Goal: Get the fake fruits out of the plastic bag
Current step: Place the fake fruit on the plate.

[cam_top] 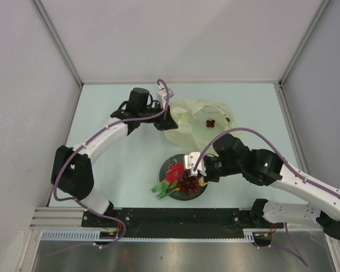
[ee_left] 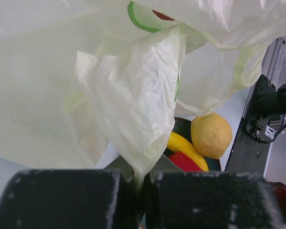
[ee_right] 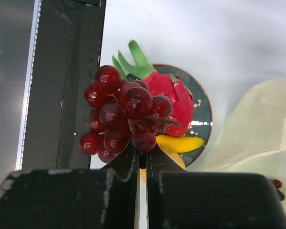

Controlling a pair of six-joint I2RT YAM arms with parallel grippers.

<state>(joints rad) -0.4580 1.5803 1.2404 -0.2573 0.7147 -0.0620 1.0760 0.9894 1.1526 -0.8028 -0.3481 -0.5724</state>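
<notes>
Left gripper (ee_left: 142,177): clamped on translucent pale plastic bag (ee_left: 133,95) (fold hides fingertips).
Right gripper (ee_right: 142,163): pinching dark red grape bunch (ee_right: 121,119).
Curved yellow banana (ee_right: 181,143): mostly hidden.

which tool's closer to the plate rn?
Right. The right tool hangs over the plate gripping the grape bunch; the left tool pinches the plastic bag farther back.

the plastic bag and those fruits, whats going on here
Two robot arms are emptying fake fruit from a bag onto a plate. The left claw is shut on a fold of the plastic bag, toward the far side of the table. The right claw is shut on the stem of the grape bunch at the plate. The dragon fruit, banana and lemon lie there.
</notes>
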